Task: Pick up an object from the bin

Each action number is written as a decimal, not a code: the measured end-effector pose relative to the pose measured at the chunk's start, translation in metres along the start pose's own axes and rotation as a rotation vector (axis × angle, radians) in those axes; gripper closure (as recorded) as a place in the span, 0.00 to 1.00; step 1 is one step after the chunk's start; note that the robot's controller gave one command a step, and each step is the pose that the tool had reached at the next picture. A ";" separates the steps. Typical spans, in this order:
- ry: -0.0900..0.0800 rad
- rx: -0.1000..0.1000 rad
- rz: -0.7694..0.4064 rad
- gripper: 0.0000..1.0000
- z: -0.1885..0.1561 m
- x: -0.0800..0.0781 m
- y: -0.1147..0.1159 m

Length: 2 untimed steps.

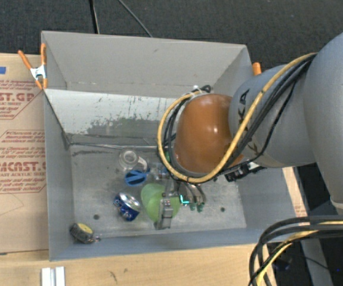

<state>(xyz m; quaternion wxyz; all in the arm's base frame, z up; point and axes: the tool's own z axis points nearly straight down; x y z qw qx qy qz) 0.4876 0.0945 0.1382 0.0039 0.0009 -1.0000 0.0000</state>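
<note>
My gripper (170, 206) reaches down from under the orange wrist cover to the bin floor, right of the middle and near the front. It stands against the right side of a pale green rounded thing (151, 199) and partly covers it. A crumpled blue and silver thing (126, 207) lies just left of the green one. Behind them sits a small blue piece (136, 177), and a clear little cup (128, 158) lies further back. Whether the green thing is gripped cannot be seen.
A small grey and yellow tape measure (83, 232) lies in the front left corner. The arm and its cables hide part of the bin's right half. Bare floor lies along the left side and the sloping back wall.
</note>
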 end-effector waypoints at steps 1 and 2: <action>-0.007 -0.001 0.002 1.00 -0.003 -0.002 -0.001; -0.018 -0.001 -0.045 1.00 -0.182 -0.010 -0.009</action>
